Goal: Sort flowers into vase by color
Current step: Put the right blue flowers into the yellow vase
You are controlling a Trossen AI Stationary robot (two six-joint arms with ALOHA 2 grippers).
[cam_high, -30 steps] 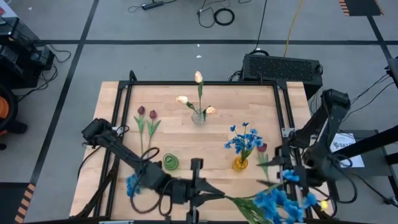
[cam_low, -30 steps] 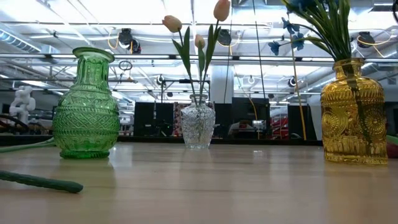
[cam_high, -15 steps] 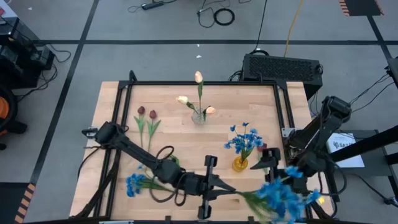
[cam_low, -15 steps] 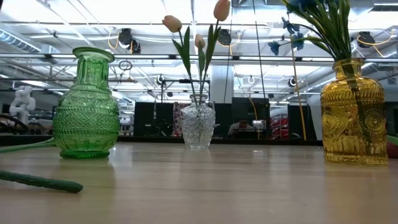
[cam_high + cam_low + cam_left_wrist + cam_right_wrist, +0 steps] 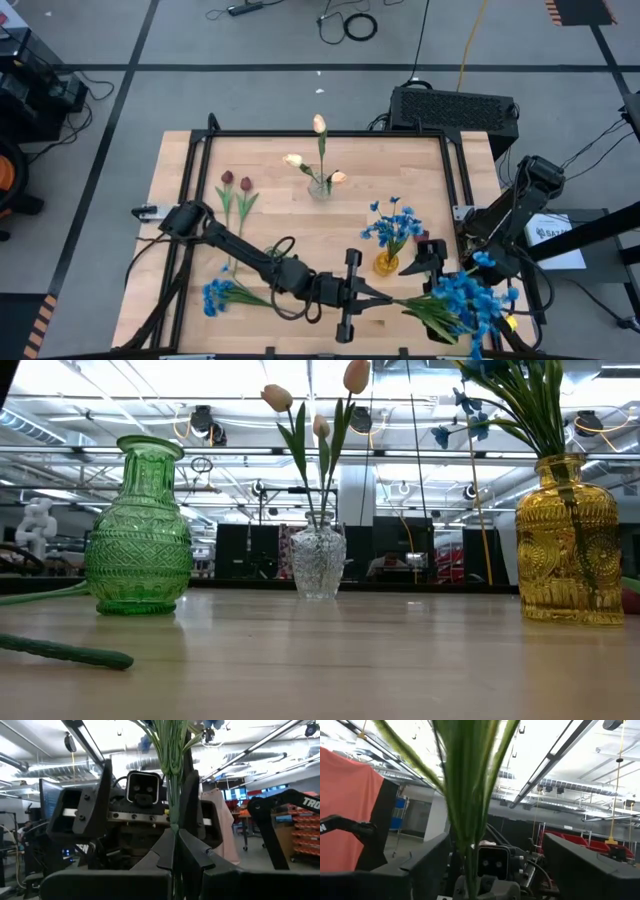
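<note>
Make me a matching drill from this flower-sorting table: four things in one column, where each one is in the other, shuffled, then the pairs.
Things
1. cream-peach tulips
2. dark red tulips
3. blue bunch with its stems in the left claw
4. green vase

Places or states
A. lying flat on the table, in no vase
B. empty, no stems in it
C. standing in the clear glass vase
D. held off the table, near the right claw

Pairs: 1-C, 2-A, 3-D, 4-B
</note>
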